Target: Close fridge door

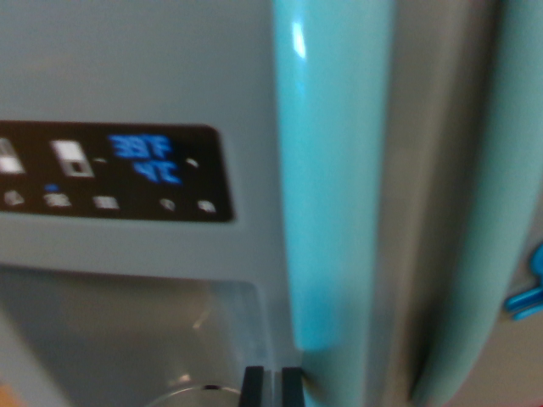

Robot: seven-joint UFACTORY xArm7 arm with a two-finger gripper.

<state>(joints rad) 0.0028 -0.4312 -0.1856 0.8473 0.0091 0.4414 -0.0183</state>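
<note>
Item, close to my wrist camera: fridge door (127,68), smooth pale grey, slightly blurred. Set into it on the left, a glossy black control panel (114,174) with blue digits and small white icons. Below that, a recessed dispenser bay (127,331), grey-walled. Right of centre, a rounded turquoise handle (331,186), glossy, running vertically; a second turquoise handle (496,212) at far right. Gripper (271,387): two dark fingertips at the bottom edge, slightly apart, holding nothing.

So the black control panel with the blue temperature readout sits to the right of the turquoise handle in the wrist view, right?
Not quite. In the wrist view the black control panel with its blue temperature readout sits to the left of the turquoise handle, not the right.
</note>
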